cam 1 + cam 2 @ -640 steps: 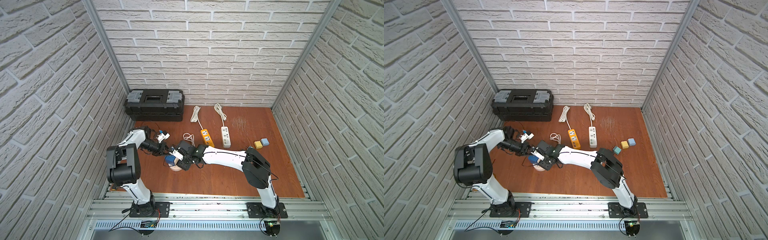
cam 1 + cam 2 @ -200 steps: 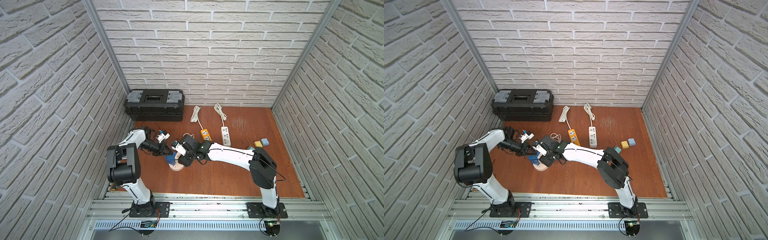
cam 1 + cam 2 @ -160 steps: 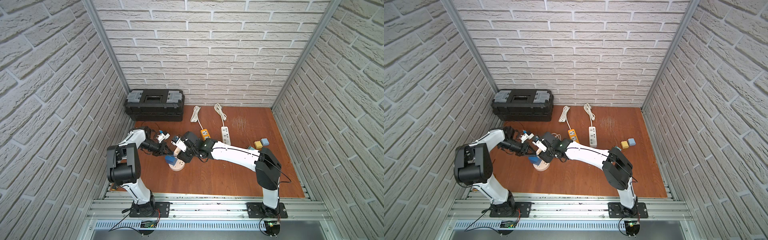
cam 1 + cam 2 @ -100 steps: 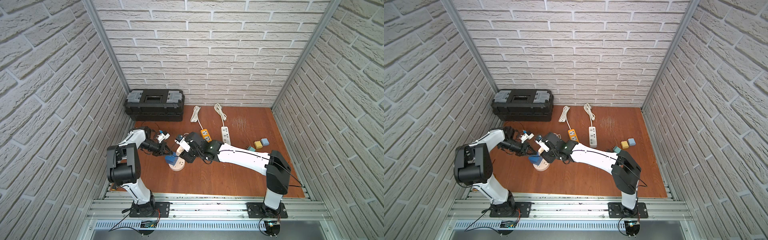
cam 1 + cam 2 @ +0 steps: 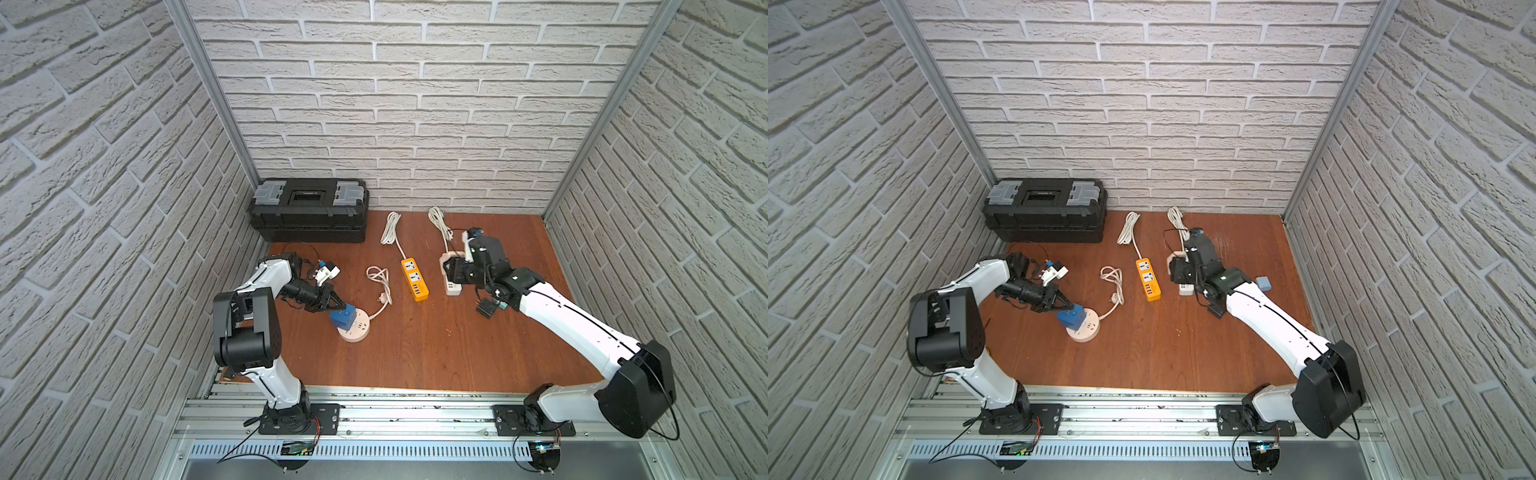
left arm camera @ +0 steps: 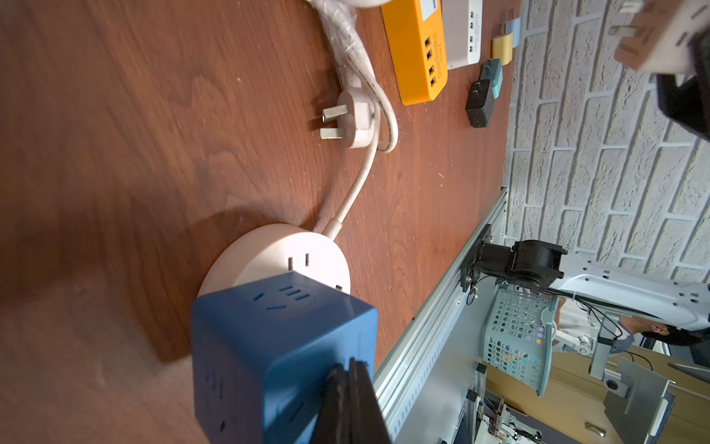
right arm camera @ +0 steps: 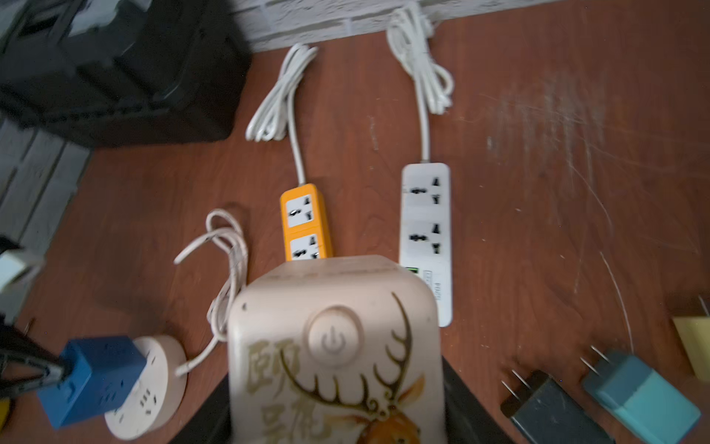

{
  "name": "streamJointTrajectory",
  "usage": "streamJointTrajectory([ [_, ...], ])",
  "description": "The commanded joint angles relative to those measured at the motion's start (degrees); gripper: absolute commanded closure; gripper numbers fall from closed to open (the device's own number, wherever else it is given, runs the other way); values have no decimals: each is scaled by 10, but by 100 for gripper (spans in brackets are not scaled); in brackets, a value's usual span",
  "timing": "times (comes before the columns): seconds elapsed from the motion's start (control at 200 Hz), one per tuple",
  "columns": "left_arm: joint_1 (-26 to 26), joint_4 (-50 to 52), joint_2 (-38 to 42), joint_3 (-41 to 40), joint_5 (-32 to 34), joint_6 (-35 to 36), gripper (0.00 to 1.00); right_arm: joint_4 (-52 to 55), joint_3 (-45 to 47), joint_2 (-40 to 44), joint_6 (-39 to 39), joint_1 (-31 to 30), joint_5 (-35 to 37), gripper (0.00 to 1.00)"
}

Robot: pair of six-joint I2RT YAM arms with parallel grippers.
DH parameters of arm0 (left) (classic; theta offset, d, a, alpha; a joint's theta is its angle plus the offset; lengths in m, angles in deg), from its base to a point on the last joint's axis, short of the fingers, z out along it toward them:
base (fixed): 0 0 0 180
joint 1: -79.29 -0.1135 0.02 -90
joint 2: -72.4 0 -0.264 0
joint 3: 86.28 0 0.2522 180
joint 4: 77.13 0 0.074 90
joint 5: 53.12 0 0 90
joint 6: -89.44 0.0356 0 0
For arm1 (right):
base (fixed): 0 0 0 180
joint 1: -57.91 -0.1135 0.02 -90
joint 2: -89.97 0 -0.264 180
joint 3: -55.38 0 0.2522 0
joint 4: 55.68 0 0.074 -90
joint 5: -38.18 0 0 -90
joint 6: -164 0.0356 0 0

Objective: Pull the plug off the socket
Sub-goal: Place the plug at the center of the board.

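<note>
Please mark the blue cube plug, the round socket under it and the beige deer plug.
blue cube plug (image 5: 343, 316), in a top view, on its top face.
round socket (image 5: 359, 332), in a top view, on the bare part of its top.
beige deer plug (image 7: 334, 340), right wrist view, on its power button.

We find both top views bright, evenly lit, sharp, bowed at edges. The right wrist view is smeared; the beige deer-printed plastic plug looks soft.
</note>
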Motion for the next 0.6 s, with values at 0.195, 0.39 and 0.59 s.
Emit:
streamJointTrajectory([
  [0.195,5,-75,-36,-39,190,4,100,-212,134,5,215,182,-64,97],
  [0.39,5,-76,-38,-41,191,5,100,-305,151,-46,253,209,-34,97],
  [0.59,6,-77,-38,-40,190,5,100,-316,106,-134,256,210,-54,97],
])
